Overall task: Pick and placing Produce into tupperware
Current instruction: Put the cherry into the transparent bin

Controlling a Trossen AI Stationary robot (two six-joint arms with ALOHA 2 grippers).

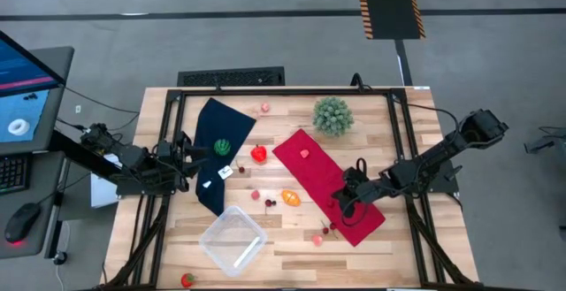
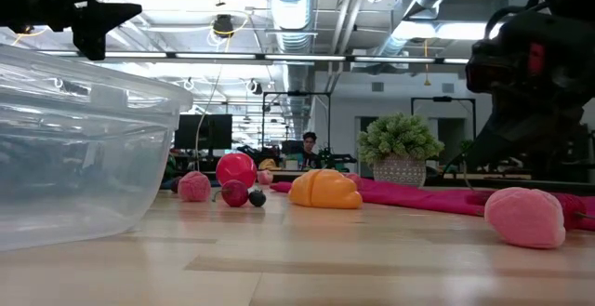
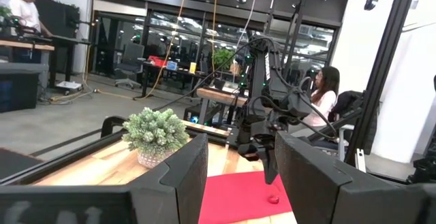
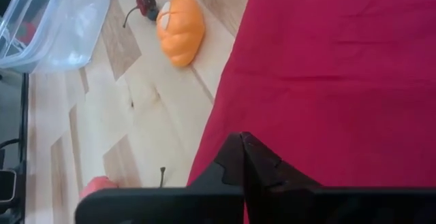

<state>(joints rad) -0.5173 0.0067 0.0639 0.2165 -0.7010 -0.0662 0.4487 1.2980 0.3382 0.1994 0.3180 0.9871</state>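
Tupperware on the table, no produce visibly inside.

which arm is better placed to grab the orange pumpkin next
Right. The right gripper hovers over the red cloth, jaws shut, beside the orange pumpkin. The left gripper waits over the dark cloth, farther off.

- High view: even, diffuse overhead light on table; shadows soft & short; no glare; all in focus.
- Low view: ceiling lights bright, washed out; tupperware close to lens, soft, w/ pale reflections on wall; arm parts dark, backlit silhouettes.
- Left wrist view: room bright; own fingers blurred, dark.
- Right wrist view: red cloth evenly lit, sharp; slight shadow beside orange produce.
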